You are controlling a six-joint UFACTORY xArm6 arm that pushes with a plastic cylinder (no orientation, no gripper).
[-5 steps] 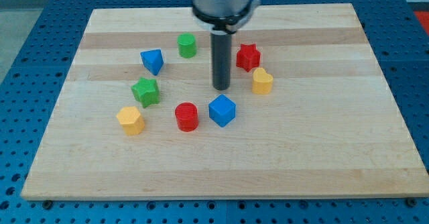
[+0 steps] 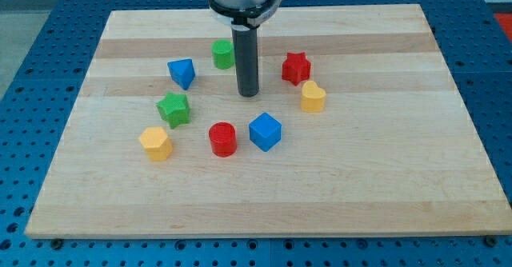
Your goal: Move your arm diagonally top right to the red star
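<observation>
The red star [image 2: 296, 67] lies on the wooden board [image 2: 384, 163], right of centre in the upper half. My tip [image 2: 249, 93] stands on the board to the star's left and slightly below it, clear of it. The green cylinder [image 2: 223, 54] is just left of the rod, partly behind it. The yellow heart-like block [image 2: 313, 97] lies below right of the star.
A blue triangular block [image 2: 182, 73], a green star [image 2: 174, 109], a yellow hexagonal block [image 2: 155, 143], a red cylinder [image 2: 223, 139] and a blue cube [image 2: 265, 132] ring the lower and left sides of my tip.
My tip has moved to the view's left and a little toward the top, away from the red star and closer to the green cylinder. No block has moved.
</observation>
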